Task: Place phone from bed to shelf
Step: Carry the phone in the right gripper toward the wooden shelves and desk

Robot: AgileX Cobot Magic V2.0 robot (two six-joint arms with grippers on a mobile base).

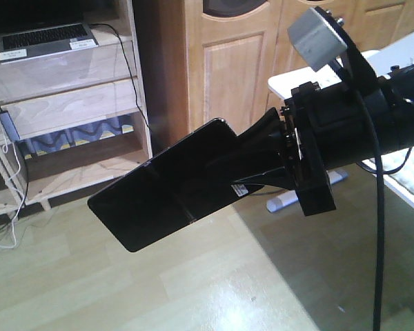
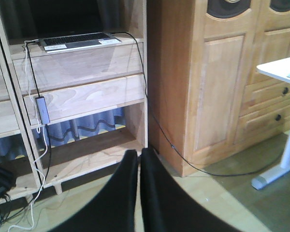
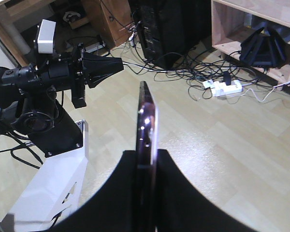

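Our right gripper point(image 1: 261, 157) pinches the phone point(image 1: 165, 189) by one end, above the floor point(image 1: 193, 293). The shelf point(image 1: 83, 103) is far left. Our left gripper point(image 2: 138, 157) is pressed together, empty. The phone could slip from that small hold.

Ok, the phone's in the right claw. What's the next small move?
Probably swing the right claw toward the shelf. The phone is clamped but hangs over the floor, short of the boards, and the laptop takes the top one.
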